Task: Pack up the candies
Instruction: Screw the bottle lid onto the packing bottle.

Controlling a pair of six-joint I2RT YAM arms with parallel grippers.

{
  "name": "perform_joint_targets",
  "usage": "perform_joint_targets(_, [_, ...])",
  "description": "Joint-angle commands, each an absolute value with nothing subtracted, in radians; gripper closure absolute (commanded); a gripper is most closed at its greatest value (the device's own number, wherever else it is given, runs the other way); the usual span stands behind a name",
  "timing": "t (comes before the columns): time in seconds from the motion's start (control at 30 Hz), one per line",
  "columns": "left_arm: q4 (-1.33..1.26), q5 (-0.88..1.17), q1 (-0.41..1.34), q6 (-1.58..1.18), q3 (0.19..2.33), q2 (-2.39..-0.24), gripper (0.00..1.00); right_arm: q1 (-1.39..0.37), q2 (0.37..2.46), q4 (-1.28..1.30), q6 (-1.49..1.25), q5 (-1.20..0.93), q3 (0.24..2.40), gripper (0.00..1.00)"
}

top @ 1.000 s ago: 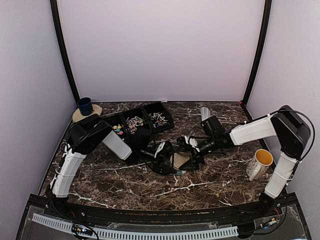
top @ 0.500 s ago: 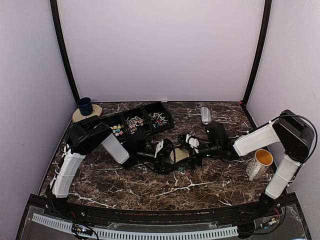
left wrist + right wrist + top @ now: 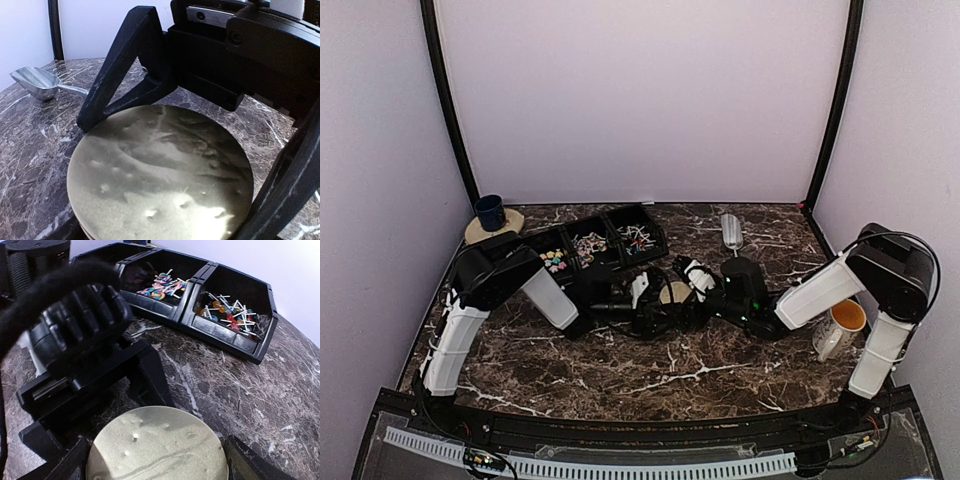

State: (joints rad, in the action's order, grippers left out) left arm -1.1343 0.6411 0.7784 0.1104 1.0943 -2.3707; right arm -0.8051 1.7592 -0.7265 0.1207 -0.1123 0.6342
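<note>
The candies lie in black bins at the back: bright coloured ones [image 3: 162, 287], stick sweets [image 3: 232, 310], and all three bins [image 3: 588, 245] from above. A round tan lid [image 3: 673, 293] sits low over the marble between both grippers. My left gripper [image 3: 658, 303] reaches it from the left, and its fingers [image 3: 150, 375] are below the lid's rim [image 3: 157, 445]. From the right, my right gripper [image 3: 692, 290] straddles the same lid. Its black fingers [image 3: 115, 85] stand just outside the rim [image 3: 160, 170]. Whatever is under the lid is hidden.
A metal scoop [image 3: 731, 232] lies behind the grippers, also seen as the scoop [image 3: 37, 82]. A white mug [image 3: 840, 325] stands by the right arm. A blue cup [image 3: 489, 211] sits on a tan coaster in the back-left corner. Walls close in the sides and back.
Both grippers and the lid between them moved back toward the bins. The right arm turned its gripper. The right jaws widened slightly.
</note>
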Motion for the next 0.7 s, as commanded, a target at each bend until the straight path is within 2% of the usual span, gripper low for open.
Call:
perform_joint_targets(0.0, [-0.844, 0.431, 0.776, -0.006, 1.080, -2.419, 0.20, -0.880, 1.813, -0.733, 0.060, -0.044, 0.654, 0.10])
perform_joint_targets(0.23, [-0.847, 0.445, 0.776, 0.002, 1.077, -2.419, 0.19, -0.883, 1.744, -0.693, 0.089, -0.049, 0.633, 0.01])
perform_joint_targets(0.67, [-0.860, 0.512, 0.763, 0.015, 1.073, -2.421, 0.17, -0.861, 1.605, -0.520, 0.181, -0.096, 0.588, 0.03])
